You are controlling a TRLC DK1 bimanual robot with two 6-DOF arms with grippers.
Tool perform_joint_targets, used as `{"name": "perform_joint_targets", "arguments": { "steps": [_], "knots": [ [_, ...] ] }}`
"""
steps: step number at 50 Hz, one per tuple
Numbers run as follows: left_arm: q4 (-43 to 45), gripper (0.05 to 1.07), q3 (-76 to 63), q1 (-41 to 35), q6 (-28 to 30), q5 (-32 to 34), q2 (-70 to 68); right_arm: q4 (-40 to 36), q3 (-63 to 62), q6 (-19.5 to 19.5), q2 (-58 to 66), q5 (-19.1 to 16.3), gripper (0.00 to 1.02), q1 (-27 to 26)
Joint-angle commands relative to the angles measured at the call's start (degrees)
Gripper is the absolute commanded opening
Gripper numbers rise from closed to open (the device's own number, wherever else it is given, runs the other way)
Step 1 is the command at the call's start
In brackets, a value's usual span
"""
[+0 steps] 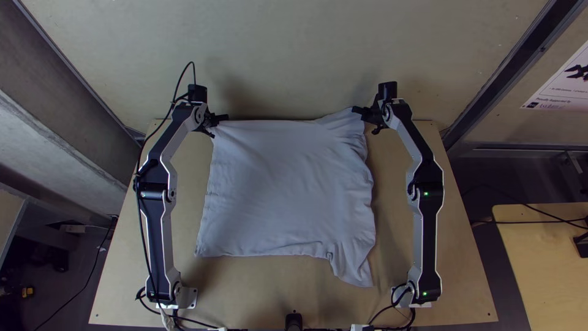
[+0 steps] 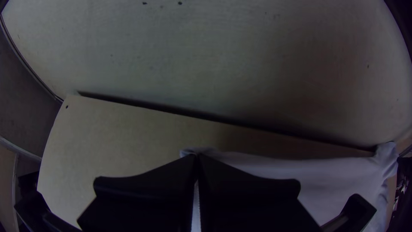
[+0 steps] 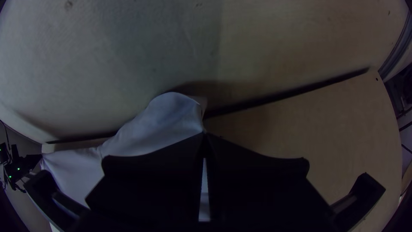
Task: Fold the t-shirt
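Free passage: bare desk (image 1: 257, 294) along the t-shirt's (image 1: 288, 184) near side. Obstacles: left arm (image 1: 157, 208) and right arm (image 1: 427, 208) flanking the cloth; upright panel (image 1: 288, 55) beyond the far edge.

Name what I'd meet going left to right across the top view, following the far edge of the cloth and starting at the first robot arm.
Left arm → left gripper → t-shirt → right gripper → right arm → printed sheet.
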Motion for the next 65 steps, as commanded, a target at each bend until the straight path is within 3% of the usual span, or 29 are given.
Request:
{"name": "perform_joint_targets", "arguments": {
  "steps": [1, 13, 26, 43, 65],
  "knots": [
    [-1.9, 0.08, 0.3, -0.2, -1.0, -0.6, -2.9, -2.6, 0.7, -0.4, -4.1, 0.5, 0.02, -0.3],
    [-6.2, 0.08, -0.9, -0.6, -3.4, 7.1, -5.2, -8.9, -2.6, -0.9, -9.6, -0.5, 0.02, -0.2],
    [-9.8, 0.08, -2.1, -0.7, -3.4, 7.3, -6.6, -14.8, -7.1, -3.0, -14.4, -0.4, 0.02, 0.0],
    [-10.5, 0.08, -8.9, 1.2, -2.0, 8.7, -12.1, -13.6, -21.7, -3.5, -23.5, -0.4, 0.02, 1.3],
    [1.1, 0.08, -38.3, 1.0, 1.9, 9.9, -29.7, -7.0, -41.6, -3.4, -34.7, -0.1, 0.02, 2.4]
  ]
}}
